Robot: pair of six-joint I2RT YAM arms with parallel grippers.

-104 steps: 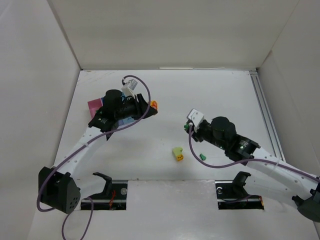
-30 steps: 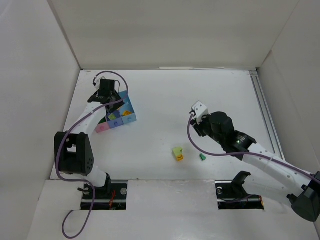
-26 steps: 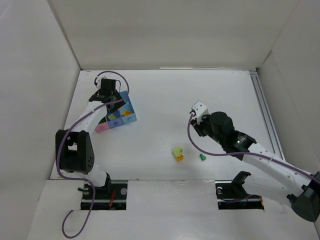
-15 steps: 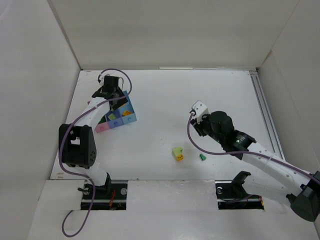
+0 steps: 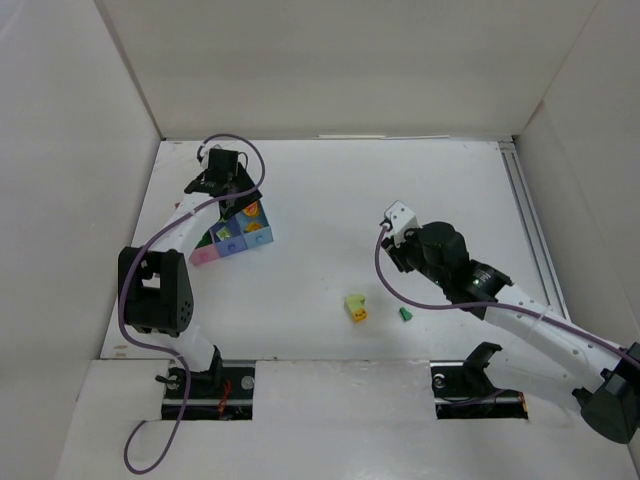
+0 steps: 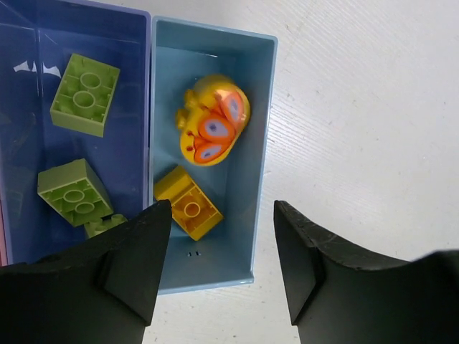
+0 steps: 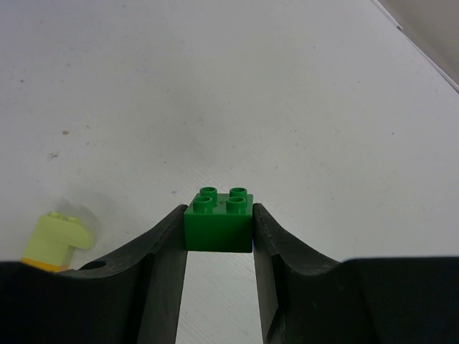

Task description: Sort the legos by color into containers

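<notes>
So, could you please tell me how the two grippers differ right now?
The left gripper is open and empty; the right gripper is shut on a dark green brick. The left gripper hangs over the light-blue box, the right gripper over the table. Both are black.

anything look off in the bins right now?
One oddity: in the light-blue box, a rounded yellow-orange piece with orange spots lies on its side and is not a plain brick shape. The yellow brick beside it sits tilted. No damage visible.
</notes>
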